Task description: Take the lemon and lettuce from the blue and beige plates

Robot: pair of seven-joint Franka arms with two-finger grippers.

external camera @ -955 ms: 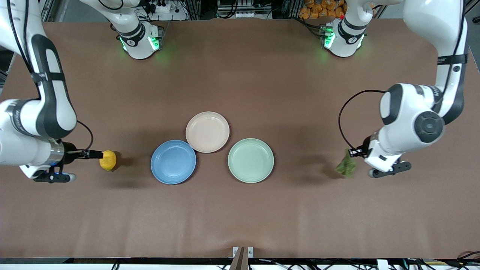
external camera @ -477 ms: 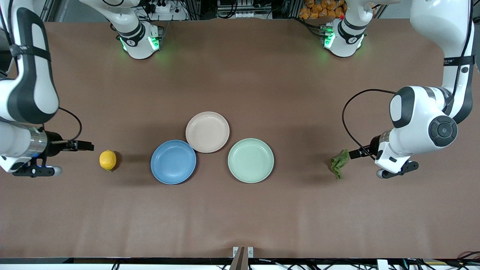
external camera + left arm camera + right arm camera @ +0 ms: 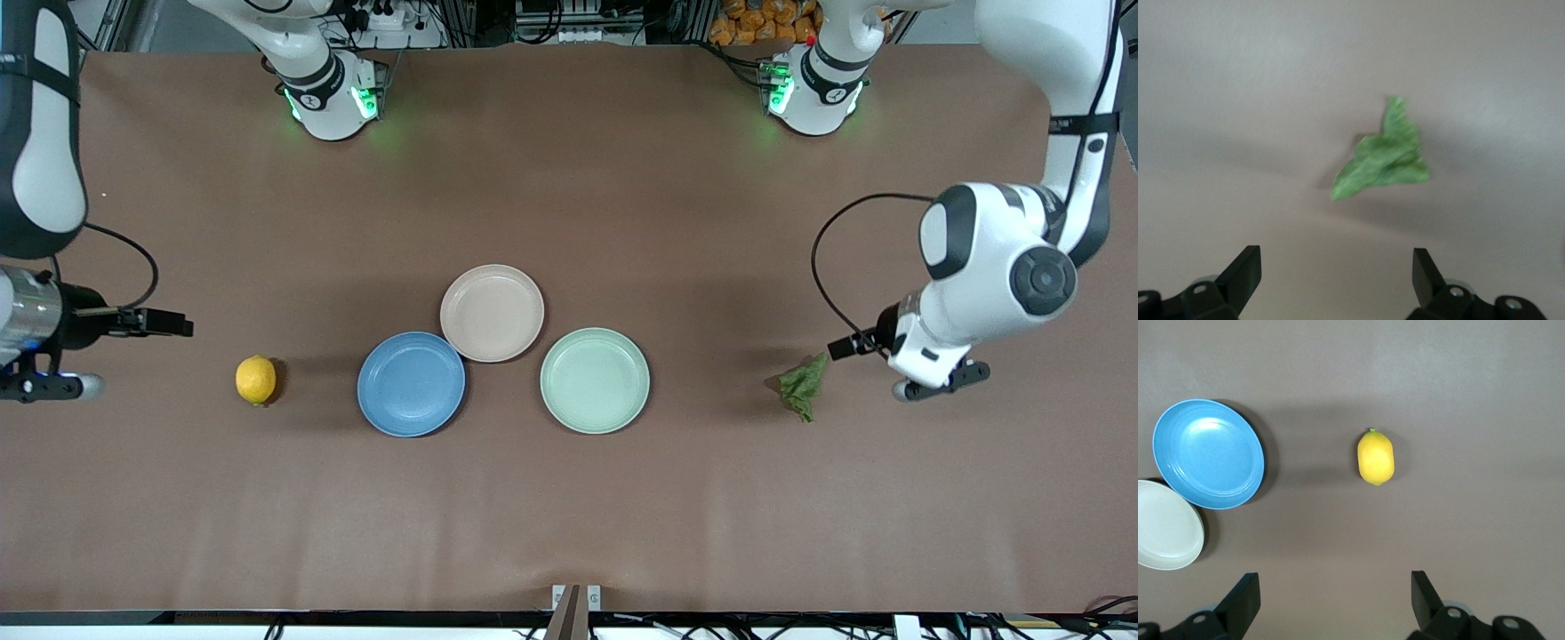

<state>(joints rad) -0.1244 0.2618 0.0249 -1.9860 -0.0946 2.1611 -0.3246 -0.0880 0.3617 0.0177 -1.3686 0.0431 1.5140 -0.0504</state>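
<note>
Both end effectors released, left end effector (image 3: 834,348), right end effector (image 3: 182,325), blue plate (image 3: 411,384), beige plate (image 3: 492,313), nothing in either

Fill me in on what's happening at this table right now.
Nothing is held. The lemon lies on the table toward the right arm's end, and the lettuce lies on the table toward the left arm's end. The right end effector is open and clear of the lemon; the left end effector is open well above the lettuce. Between the two items, the blue plate, beige plate and mint-green plate hold nothing.
</note>
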